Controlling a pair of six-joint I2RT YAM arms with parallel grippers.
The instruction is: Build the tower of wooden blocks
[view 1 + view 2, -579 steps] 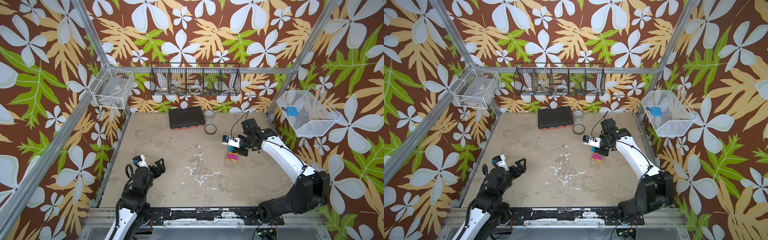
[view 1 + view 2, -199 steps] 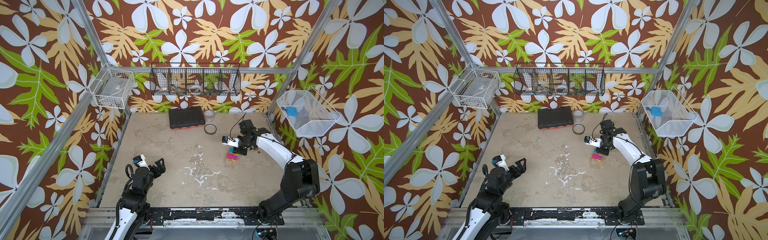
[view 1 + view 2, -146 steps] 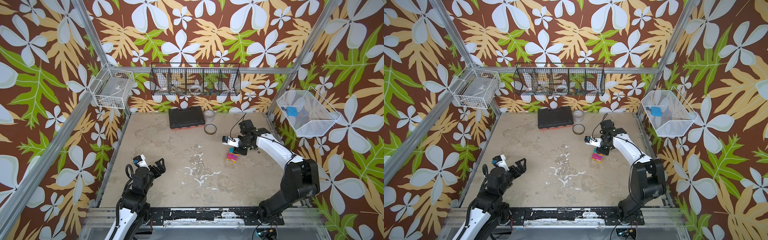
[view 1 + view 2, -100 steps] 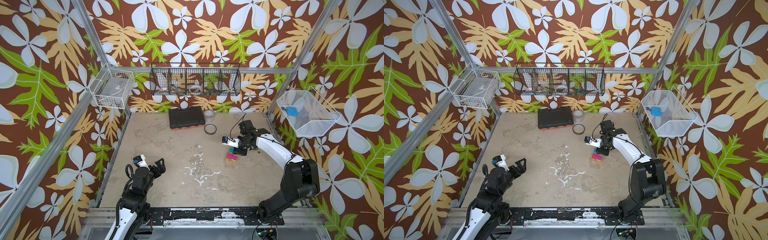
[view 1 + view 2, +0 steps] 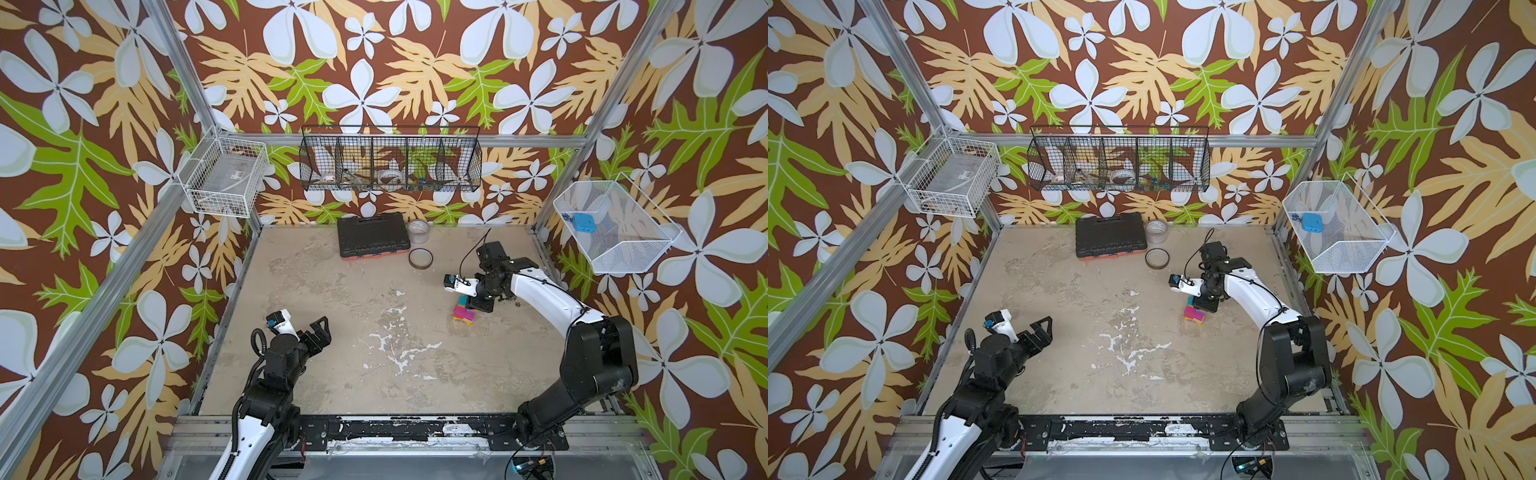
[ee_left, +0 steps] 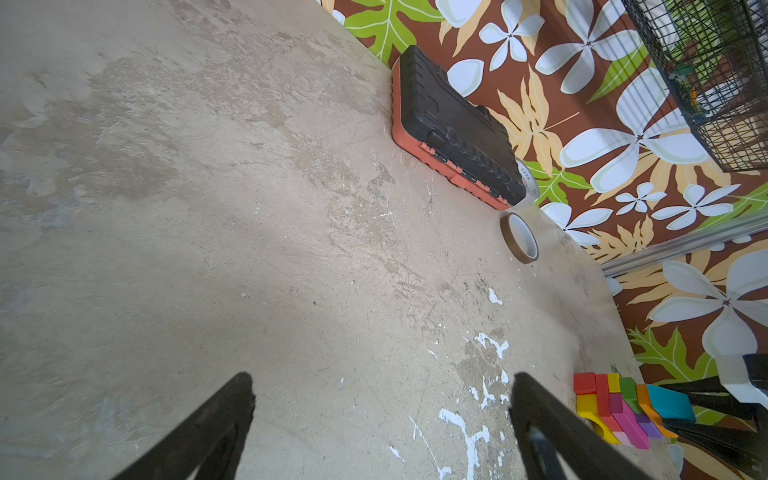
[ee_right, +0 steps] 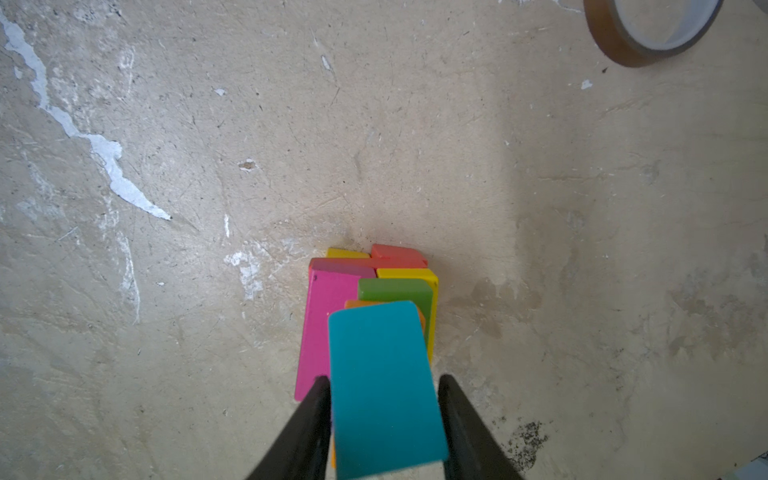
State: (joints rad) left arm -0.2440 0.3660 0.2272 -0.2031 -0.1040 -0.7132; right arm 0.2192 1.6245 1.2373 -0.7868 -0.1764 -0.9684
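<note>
Right gripper (image 7: 384, 379) clamps teal block (image 7: 384, 415) — grip shows only in wrist views.

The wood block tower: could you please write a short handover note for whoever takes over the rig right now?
Left pincer: open, empty, hovering over the table, far from the tower.
Right pincer: shut on the teal block, which lies on top of the tower.
Done: the tower stands right of mid-table, with the other coloured blocks stacked under the teal one.
Left: probably open the right pincer gently and lift clear. No loose blocks show on the table.
</note>
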